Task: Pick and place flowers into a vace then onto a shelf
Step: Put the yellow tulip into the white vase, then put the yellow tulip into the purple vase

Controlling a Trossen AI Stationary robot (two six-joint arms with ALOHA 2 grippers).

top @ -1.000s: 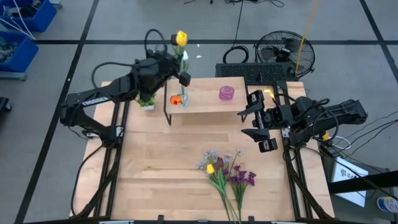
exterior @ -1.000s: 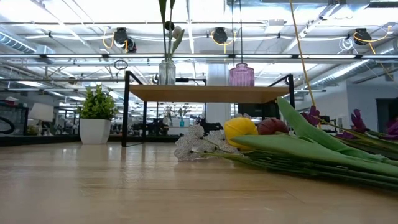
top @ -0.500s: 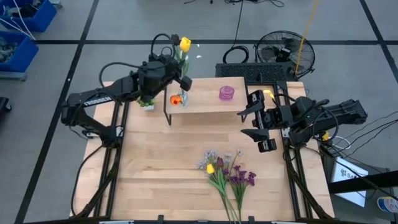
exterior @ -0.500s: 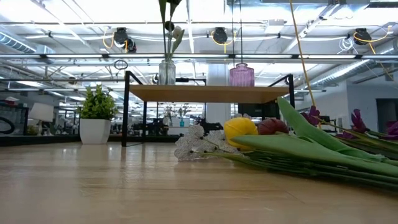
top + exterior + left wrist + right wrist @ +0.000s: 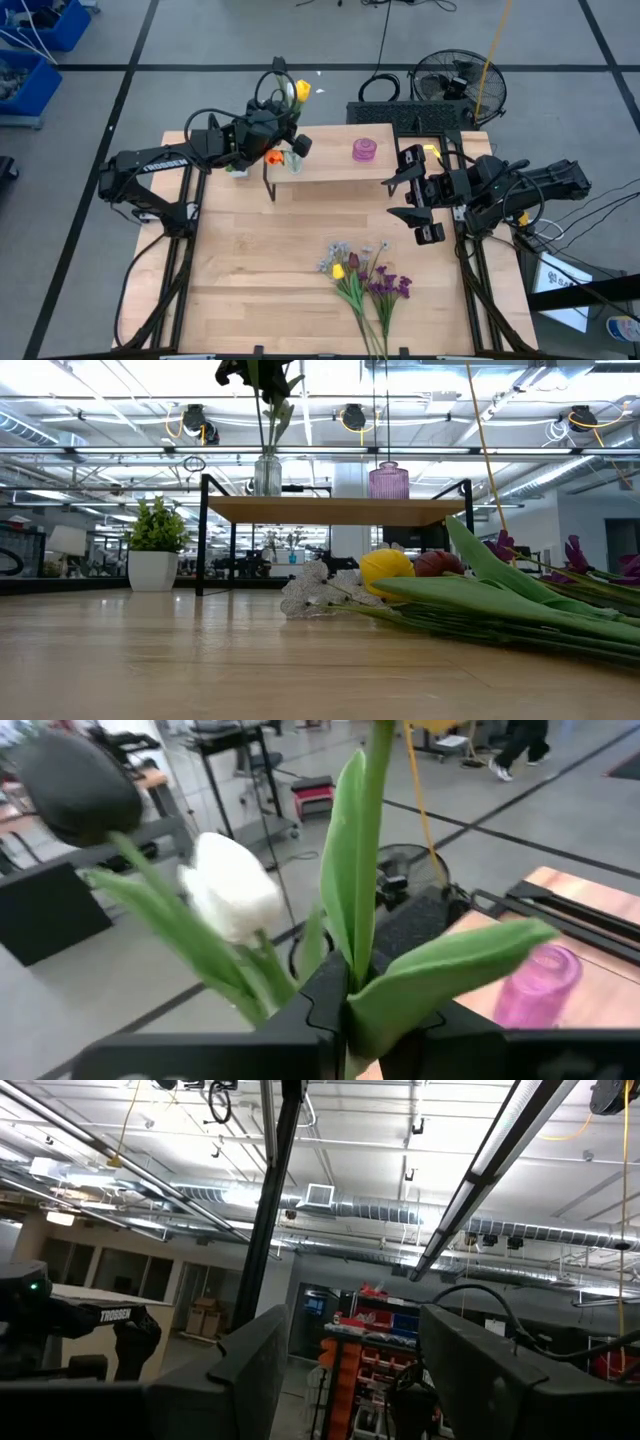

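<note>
Overhead, two vases stand on the shelf [image 5: 330, 158] at the counter's [image 5: 250, 270] far edge: a clear vase [image 5: 268, 473] with flowers [image 5: 292, 92] and a pink vase [image 5: 364, 150]. More flowers [image 5: 365, 280] lie near the front edge. The left pincer [image 5: 283, 140], bent over the shelf's left end, pinches a stem [image 5: 375, 780]. The right pincer [image 5: 415, 195] hangs open at the right edge.
</note>
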